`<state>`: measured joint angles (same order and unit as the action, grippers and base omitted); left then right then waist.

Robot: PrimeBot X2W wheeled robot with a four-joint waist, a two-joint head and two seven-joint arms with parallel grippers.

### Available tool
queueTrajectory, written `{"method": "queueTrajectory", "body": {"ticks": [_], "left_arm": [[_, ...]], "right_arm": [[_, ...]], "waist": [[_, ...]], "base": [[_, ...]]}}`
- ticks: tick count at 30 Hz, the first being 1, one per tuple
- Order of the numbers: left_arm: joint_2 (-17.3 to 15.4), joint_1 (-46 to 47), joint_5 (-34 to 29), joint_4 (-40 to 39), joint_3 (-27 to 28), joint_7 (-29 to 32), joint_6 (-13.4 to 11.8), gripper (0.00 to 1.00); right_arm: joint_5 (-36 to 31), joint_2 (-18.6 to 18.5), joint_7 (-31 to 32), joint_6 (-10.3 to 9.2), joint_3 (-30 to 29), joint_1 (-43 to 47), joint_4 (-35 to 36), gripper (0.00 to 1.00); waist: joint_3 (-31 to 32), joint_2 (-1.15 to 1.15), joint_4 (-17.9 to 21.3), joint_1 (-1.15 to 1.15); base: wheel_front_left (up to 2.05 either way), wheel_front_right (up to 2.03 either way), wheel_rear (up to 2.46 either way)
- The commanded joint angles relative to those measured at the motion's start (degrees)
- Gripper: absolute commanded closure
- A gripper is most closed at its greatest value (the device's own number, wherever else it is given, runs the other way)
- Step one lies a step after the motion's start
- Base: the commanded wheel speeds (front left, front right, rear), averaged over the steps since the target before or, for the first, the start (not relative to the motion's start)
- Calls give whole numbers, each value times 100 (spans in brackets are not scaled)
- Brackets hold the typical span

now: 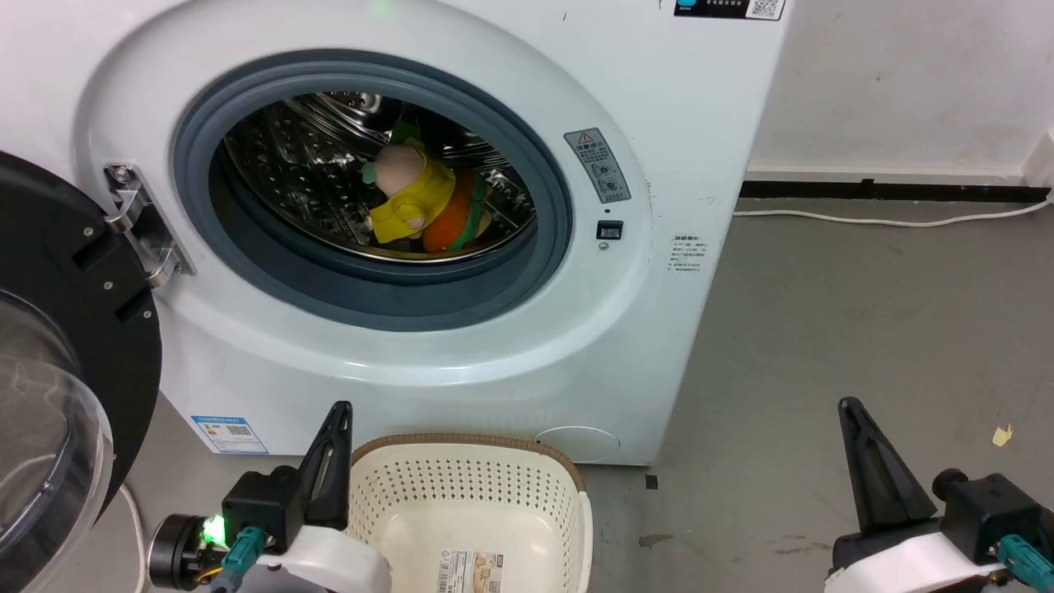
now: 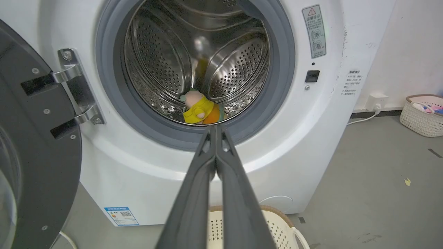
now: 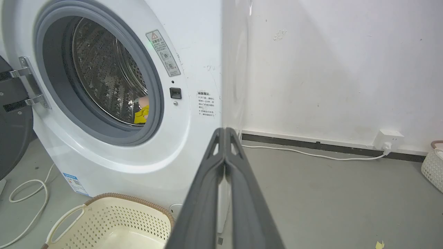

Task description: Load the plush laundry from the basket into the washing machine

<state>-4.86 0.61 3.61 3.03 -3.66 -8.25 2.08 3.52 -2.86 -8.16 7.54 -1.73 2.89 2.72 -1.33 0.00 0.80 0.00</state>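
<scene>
The large white front-loading washing machine (image 1: 461,362) stands with its round porthole wide open, the grey rubber gasket (image 1: 193,173) ringing a shiny perforated steel drum (image 1: 305,156). Its black-framed clear-glass door (image 1: 74,329) hangs swung out on the robot's left, held by a bright metal hinge (image 1: 144,222). On the grey floor just in front of the machine sits the cream perforated plastic basket (image 1: 461,486) with its brown woven-look rim, and nothing lies in it but the paper label (image 1: 469,568) on its bottom. The left gripper (image 2: 215,128) hovers over the basket's left edge, its two long dark fingers pressed flat together with nothing between them, pointing up at the porthole. The right gripper (image 3: 225,130) hangs well off to the right over bare floor, its fingers likewise clamped together and holding nothing. Both pieces of plush laundry lie low in the drum, touching: the pinkish-headed doll in yellow clothes (image 1: 412,193) leans on the left, and the orange burger-shaped plush with a green layer (image 1: 457,218) rests against its right side. A thin white cable (image 1: 889,218) runs along the foot of the wall, and a small yellow scrap (image 1: 1001,435) lies on the floor near the right gripper.
</scene>
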Motion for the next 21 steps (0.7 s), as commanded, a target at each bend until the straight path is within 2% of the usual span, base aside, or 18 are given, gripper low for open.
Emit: {"method": "queueTrajectory", "body": {"ticks": [1,21], "left_arm": [[11,-28,-32,-45,33,39,-40,100],[64,-38,-126,-118,128,262,-88,100]], "right_arm": [[-40,-1,29,-2,7,-94,-26,100],[-128,-1,253,-3,54,-150,-96,100]], "waist": [[4,0,-2,0],[40,0,-24,0]], "base": [[0,0,0],[0,0,0]]}}
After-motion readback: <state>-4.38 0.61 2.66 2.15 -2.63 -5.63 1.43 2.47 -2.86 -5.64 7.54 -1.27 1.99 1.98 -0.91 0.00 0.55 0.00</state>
